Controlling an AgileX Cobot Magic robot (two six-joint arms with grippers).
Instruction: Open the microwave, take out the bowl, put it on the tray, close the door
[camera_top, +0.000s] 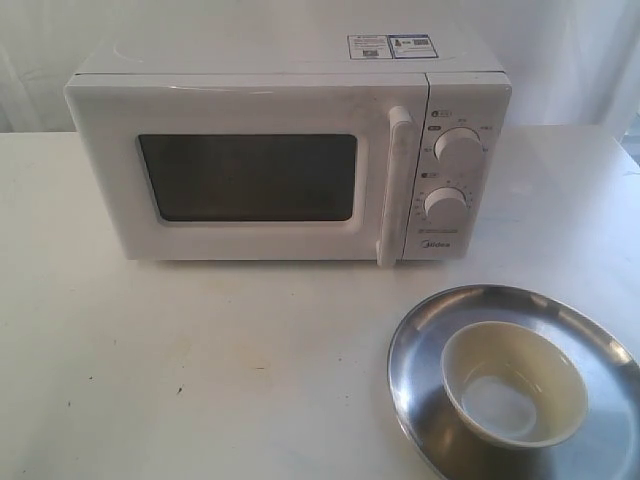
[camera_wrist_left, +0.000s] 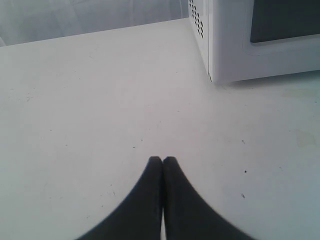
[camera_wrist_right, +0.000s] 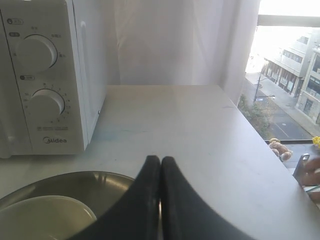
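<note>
The bowl (camera_top: 514, 383) is sitting on the tray (camera_top: 425, 415) just beside the right tool (camera_wrist_right: 160, 159), door (camera_top: 250, 190) shut; it and the left tool (camera_wrist_left: 162, 159) are pinched together, empty.

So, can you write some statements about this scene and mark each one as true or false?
1. The door of the microwave is closed. True.
2. The bowl is inside the microwave. False: it sits on the tray.
3. The left gripper holds the bowl. False: it is shut on nothing, over the bare table.
4. The right gripper is shut and holds nothing. True.
5. In the exterior view, the tray lies to the left of the microwave. False: it lies in front of the microwave, toward the right.
</note>
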